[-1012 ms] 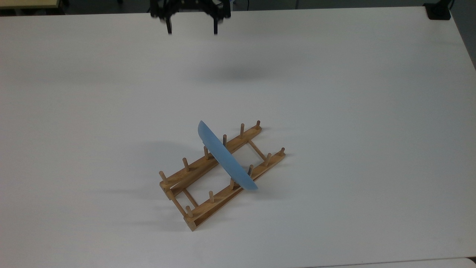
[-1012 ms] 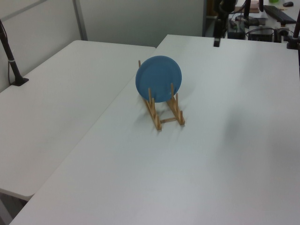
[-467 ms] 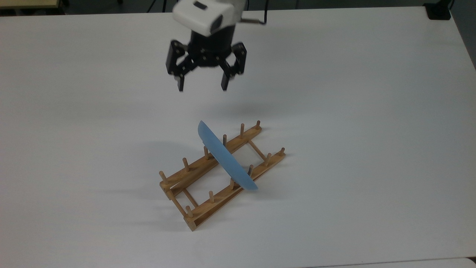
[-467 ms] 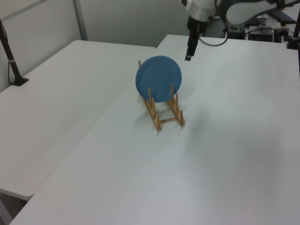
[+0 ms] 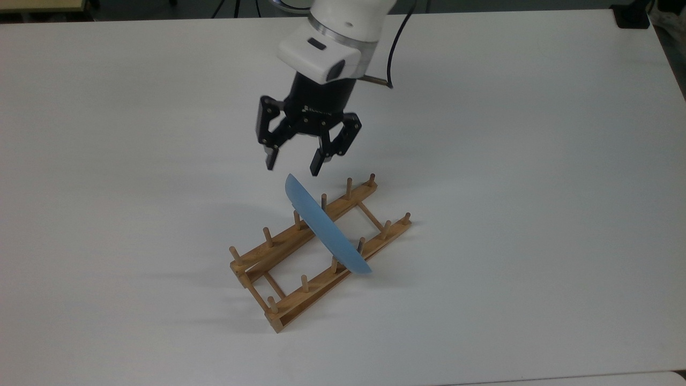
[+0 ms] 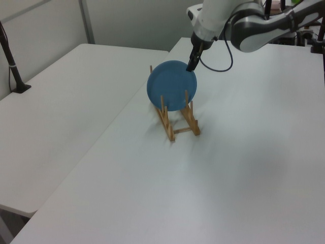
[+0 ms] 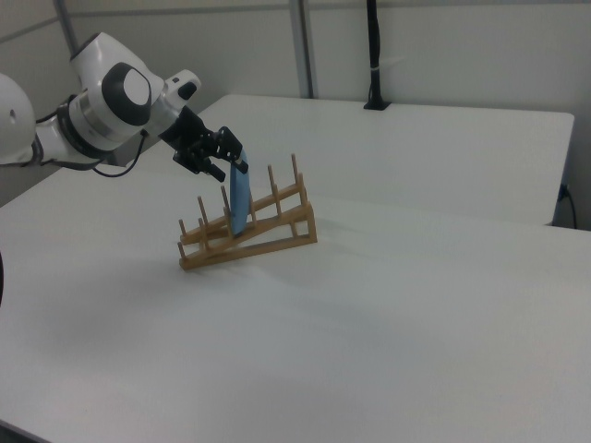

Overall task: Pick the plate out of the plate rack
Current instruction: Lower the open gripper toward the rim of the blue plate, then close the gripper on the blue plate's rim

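Gripper (image 5: 292,165) spread wide, holding nothing, I see it just above the blue plate's (image 5: 326,228) top rim; plate stands on edge between pegs mid-rack, plate rack (image 5: 284,308) near the table's (image 5: 536,187) centre.

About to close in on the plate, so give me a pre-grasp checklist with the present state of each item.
1. Tool open: ok, fingers spread apart.
2. Plate standing on edge between the pegs of the plate rack: ok.
3. Tool at the plate's top rim: ok, just above it in the top view.
4. Rim between the fingers: just coming in, rim is at the fingertips.
5. Finger gap lined up with the rim's edge: ok.
6. Table around the rack free of obstacles: ok.
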